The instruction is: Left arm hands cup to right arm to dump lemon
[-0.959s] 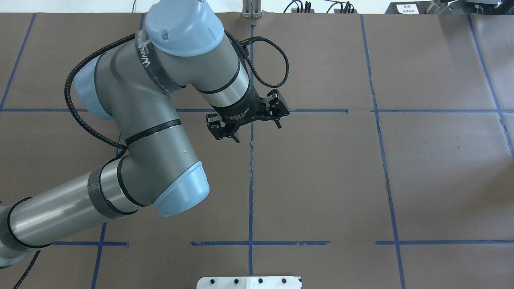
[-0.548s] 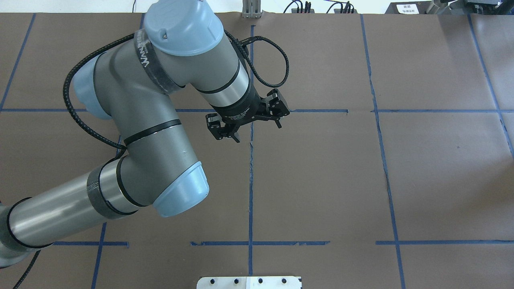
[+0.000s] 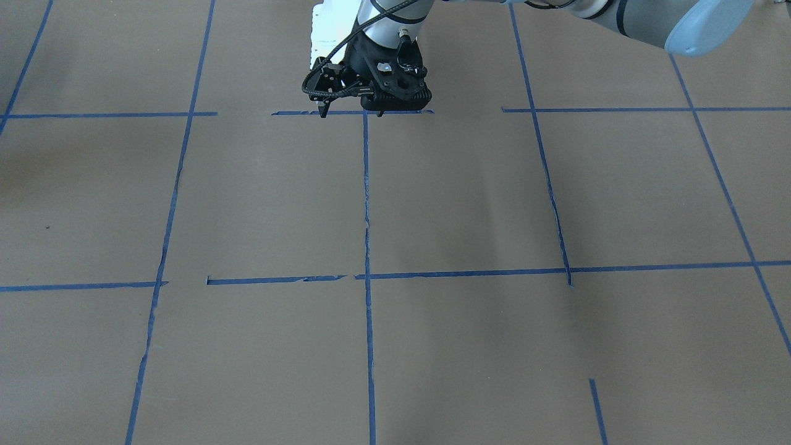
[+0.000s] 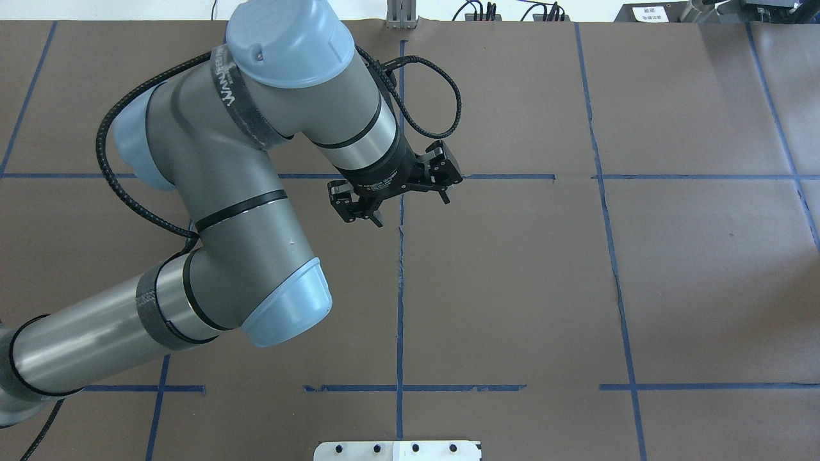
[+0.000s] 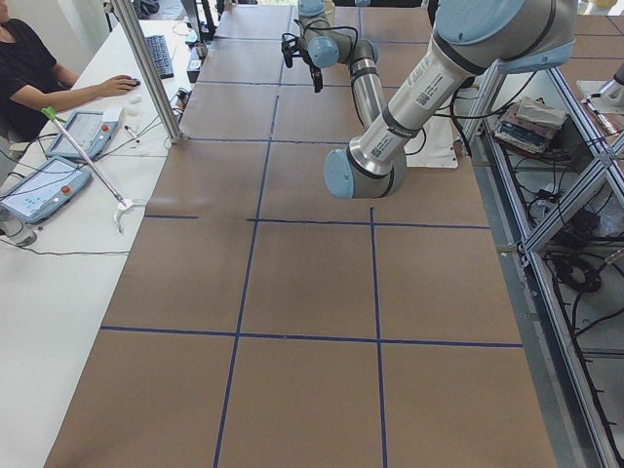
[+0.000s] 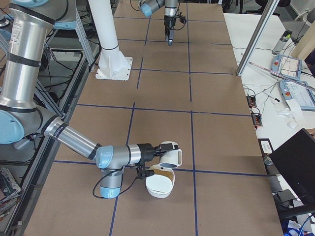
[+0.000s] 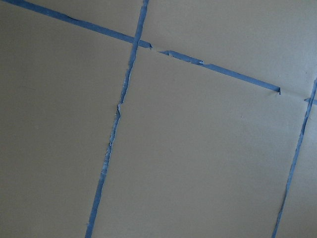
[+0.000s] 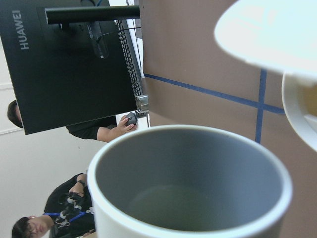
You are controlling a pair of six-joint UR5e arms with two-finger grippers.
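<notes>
Cup [image 6: 171,156]: white, grey inside, at right gripper [image 6: 158,153], just above white bowl [image 6: 158,184] on counter [image 6: 216,123]. Tipped, mouth turned back toward the wrist. Right grip: cannot tell. Left gripper [image 4: 410,206] spread wide, empty.

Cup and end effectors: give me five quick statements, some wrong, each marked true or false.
1. The left end effector is open and empty. True.
2. The cup stands upright on the table. False: it is tipped, off the table at the end of the right arm, close by a white bowl.
3. The lemon lies inside the cup. False: the right wrist view shows its grey inside empty.
4. The white bowl rests on the table. True.
5. The left end effector touches the cup. False: they are far apart.
</notes>
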